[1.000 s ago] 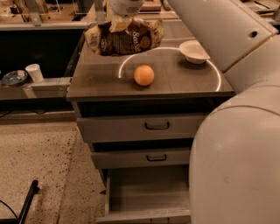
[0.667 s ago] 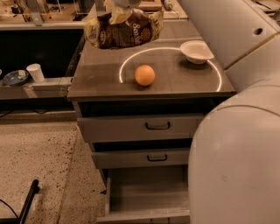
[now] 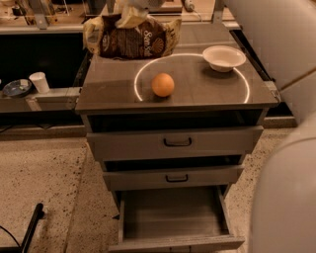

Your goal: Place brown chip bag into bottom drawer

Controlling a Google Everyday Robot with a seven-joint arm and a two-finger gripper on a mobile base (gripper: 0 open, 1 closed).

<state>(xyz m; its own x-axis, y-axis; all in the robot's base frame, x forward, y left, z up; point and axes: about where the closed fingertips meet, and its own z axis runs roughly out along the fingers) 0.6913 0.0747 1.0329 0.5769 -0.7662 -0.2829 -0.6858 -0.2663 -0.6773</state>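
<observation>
The brown chip bag hangs just above the back left part of the cabinet top, crumpled, with pale ends. My gripper is at the top edge of the view, right over the bag and shut on its upper edge. The bottom drawer is pulled open at the foot of the cabinet, and its flat floor is bare. The two upper drawers, with black handles, are shut or nearly shut.
An orange lies mid-top inside a lit ring, and a white bowl stands at the back right. My white arm and body fill the right side. A cup and a dark dish sit on a low ledge at left.
The bag has risen a little further in my gripper and shifted slightly left. The orange, bowl and drawers have not moved.
</observation>
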